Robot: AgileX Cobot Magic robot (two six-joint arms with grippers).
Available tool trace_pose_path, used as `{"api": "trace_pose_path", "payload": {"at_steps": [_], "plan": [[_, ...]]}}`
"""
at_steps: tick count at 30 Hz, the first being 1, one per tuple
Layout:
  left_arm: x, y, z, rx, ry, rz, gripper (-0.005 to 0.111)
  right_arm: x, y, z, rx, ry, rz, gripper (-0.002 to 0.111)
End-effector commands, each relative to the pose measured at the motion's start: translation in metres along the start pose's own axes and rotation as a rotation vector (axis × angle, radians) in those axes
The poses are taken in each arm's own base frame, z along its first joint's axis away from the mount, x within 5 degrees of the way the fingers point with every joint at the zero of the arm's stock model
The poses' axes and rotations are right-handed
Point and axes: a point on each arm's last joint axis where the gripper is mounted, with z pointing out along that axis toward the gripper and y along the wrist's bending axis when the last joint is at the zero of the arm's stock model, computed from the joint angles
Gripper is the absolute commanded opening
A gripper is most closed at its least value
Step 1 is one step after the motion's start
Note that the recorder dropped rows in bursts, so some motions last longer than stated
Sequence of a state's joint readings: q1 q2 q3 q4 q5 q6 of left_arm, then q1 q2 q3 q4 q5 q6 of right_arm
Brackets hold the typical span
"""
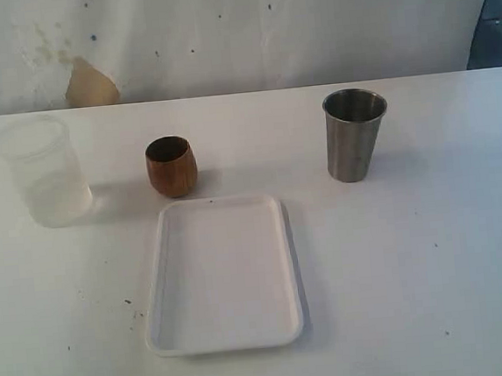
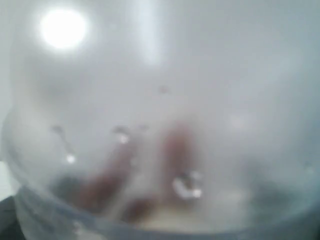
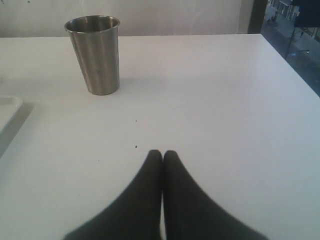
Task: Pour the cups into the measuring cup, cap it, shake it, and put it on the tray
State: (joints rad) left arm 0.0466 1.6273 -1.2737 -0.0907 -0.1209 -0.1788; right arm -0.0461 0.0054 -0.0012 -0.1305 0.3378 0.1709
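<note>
The brown wooden cup (image 1: 172,166) stands upright behind the white tray (image 1: 225,278), which lies bare. The steel tumbler (image 1: 355,135) (image 3: 95,55) stands upright to the right of it. Neither arm shows in the exterior view. My right gripper (image 3: 162,153) is shut and empty, low over the table, short of the tumbler and to its right. A blurred clear plastic wall with droplets (image 2: 160,150) fills the left wrist view and hides the left jaws. No scale can be read on it, so I cannot tell whether it is the measuring cup.
A frosted translucent cup (image 1: 43,171) stands at the left of the white table (image 1: 432,251). One corner of the tray (image 3: 7,107) shows in the right wrist view. A stained wall (image 1: 237,31) rises behind the table's far edge.
</note>
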Motion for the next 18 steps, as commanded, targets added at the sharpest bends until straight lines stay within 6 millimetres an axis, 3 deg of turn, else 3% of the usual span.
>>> {"api": "trace_pose_path", "payload": {"at_steps": [1, 3, 7, 13, 18], "plan": [[-0.039, -0.051, -0.031, 0.263, -0.229, -0.057, 0.0, 0.0, 0.0, 0.0, -0.006, -0.006, 0.002, 0.0], [-0.04, -0.071, -0.042, 0.358, -0.234, 0.057, 0.0, 0.0, 0.0, 0.0, -0.006, -0.006, 0.002, 0.0], [-0.026, -0.1, -0.055, 0.453, -0.127, 0.078, 0.0, 0.0, 0.0, 0.0, -0.006, -0.006, 0.002, 0.0], [0.037, -0.128, -0.07, 0.609, 0.039, 0.153, 0.0, 0.0, 0.0, 0.0, -0.006, -0.006, 0.002, 0.0], [0.102, -0.146, -0.104, 0.884, 0.106, 0.191, 0.0, 0.0, 0.0, 0.0, -0.006, -0.006, 0.002, 0.0]]}}
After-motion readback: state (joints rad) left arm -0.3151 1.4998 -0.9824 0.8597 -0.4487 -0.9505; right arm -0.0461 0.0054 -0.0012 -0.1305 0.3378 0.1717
